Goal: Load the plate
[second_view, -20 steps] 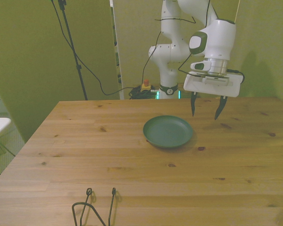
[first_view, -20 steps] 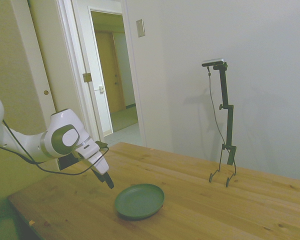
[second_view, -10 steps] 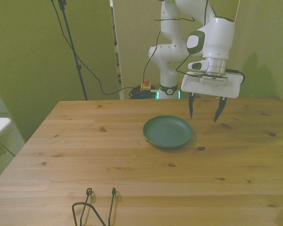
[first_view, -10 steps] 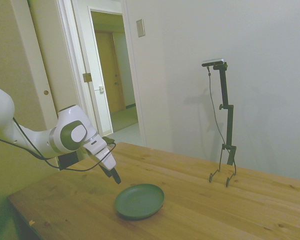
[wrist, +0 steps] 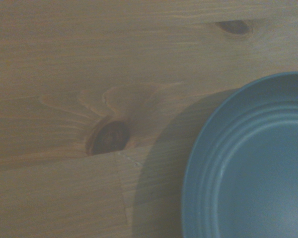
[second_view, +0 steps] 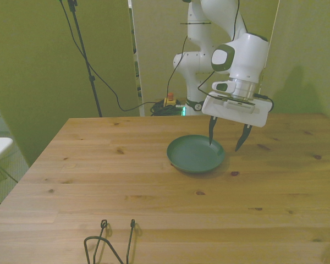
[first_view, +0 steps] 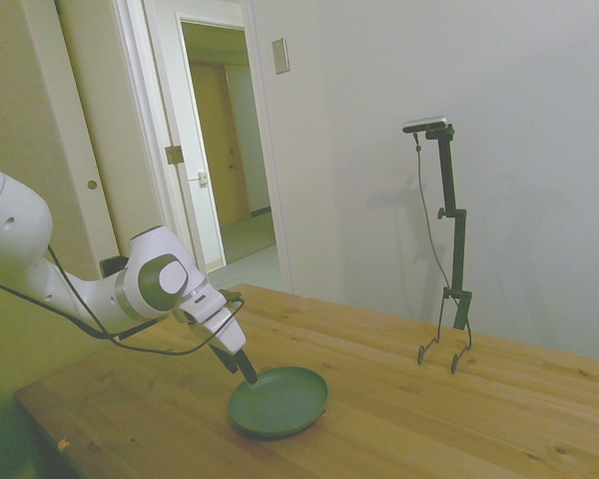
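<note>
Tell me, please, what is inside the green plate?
Nothing lies inside the plate; its dark green bowl is bare. The open gripper hangs at its rim, hiding only a little of the edge.

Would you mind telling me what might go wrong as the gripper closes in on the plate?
1. The open gripper straddles the plate rim on the front view's right; one finger could strike the rim and shove the plate.
2. The plate lies flat on the table, so a shallow rim grasp may slip.

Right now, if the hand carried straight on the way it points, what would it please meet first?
Probably the rim of the round dark green plate: the open hand points down straddling its edge, though depth is unclear.
</note>
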### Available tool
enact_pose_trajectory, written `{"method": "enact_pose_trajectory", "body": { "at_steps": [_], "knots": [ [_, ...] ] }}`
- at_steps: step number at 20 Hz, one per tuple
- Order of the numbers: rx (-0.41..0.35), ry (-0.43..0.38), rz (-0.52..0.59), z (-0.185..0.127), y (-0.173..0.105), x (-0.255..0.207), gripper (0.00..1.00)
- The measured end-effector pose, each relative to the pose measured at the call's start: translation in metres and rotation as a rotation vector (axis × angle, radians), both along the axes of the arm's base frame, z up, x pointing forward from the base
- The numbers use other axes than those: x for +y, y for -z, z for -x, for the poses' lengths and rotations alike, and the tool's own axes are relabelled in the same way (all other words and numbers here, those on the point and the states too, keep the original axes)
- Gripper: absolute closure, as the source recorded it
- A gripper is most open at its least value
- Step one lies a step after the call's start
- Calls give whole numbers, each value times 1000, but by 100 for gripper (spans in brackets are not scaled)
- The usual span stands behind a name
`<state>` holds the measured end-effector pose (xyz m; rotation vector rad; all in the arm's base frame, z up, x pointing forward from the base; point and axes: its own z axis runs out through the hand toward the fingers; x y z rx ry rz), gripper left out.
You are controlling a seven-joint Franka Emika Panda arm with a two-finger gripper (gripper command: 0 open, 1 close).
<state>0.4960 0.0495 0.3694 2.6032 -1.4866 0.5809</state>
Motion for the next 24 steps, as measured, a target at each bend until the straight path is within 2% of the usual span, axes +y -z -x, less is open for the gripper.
{"method": "enact_pose_trajectory", "body": {
  "at_steps": [4,5,10,24],
  "knots": [
    [1,-5,12,2,10,-4,0],
    [4,-6,16,4,14,-5,100],
    [2,-2,1,5,24,-6,100],
    [-16,12,-24,-1,28,-3,100]
  ]
}}
